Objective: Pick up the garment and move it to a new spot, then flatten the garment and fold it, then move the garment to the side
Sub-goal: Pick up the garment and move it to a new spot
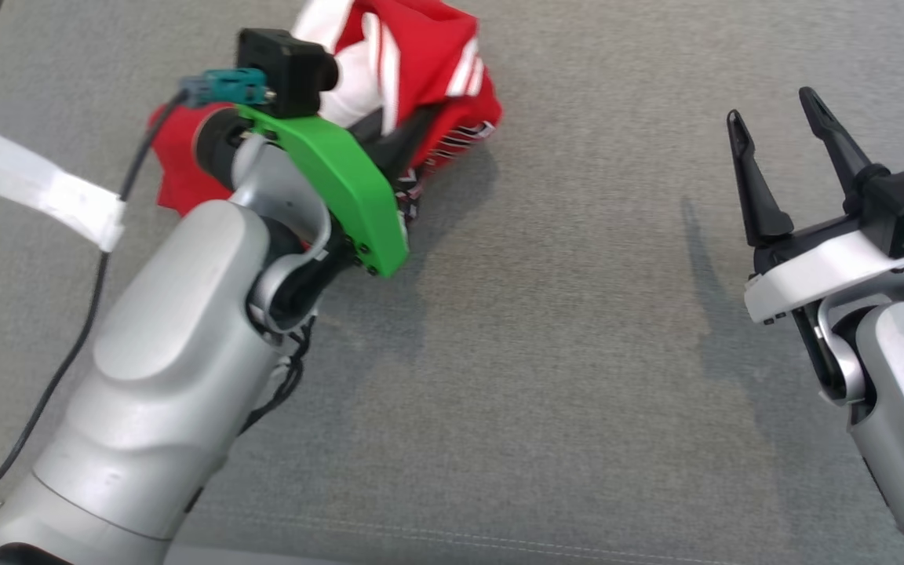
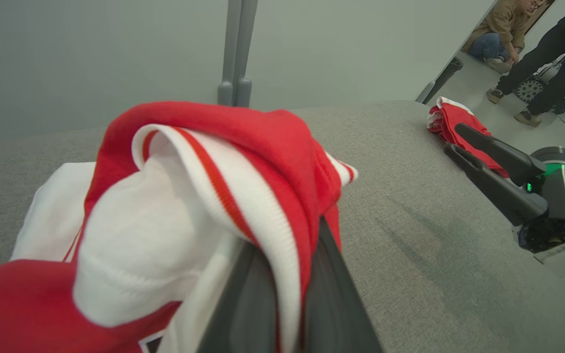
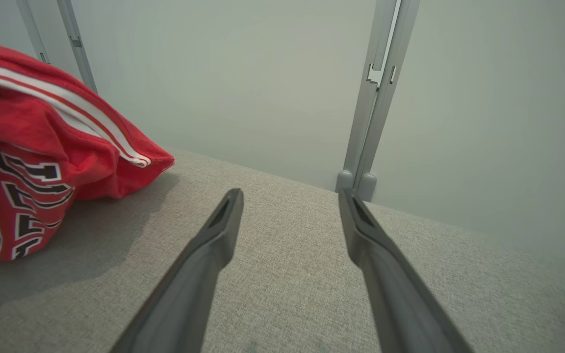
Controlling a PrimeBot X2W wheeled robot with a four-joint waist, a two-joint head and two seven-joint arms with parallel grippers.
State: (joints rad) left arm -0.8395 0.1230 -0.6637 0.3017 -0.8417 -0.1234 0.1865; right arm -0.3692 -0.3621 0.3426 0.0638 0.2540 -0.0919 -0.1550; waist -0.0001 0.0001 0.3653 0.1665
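- The left forearm (image 1: 169, 353) reaches up from the lower left of the head view, its wrist with the green bracket (image 1: 342, 180) angled toward the far side.
- The left pincer (image 1: 403, 141) is pressed together on the garment (image 1: 421, 55) — a fold of red and white ribbed cloth sits between its dark fingers (image 2: 331, 284).
- The garment is bunched at the far left of the worktop (image 1: 577, 353), red with white stripes and black-and-white lettering. Whether its lower folds rest on the surface I cannot tell.
- The right pincer (image 1: 772, 110) hangs well apart at the right, fingers spread with nothing between them, pointing at the far edge.
- The worktop is covered in grey woven fabric; a white tape strip (image 1: 36, 184) is stuck to the left arm's black cable.
- Behind it stands a pale grey wall (image 3: 263, 73) with a grey post (image 3: 375, 98).
- In the left wrist view another red cloth (image 2: 451, 122) lies at the worktop's far corner — beyond it, one person crouching (image 2: 500, 24) and one standing (image 2: 552, 49).
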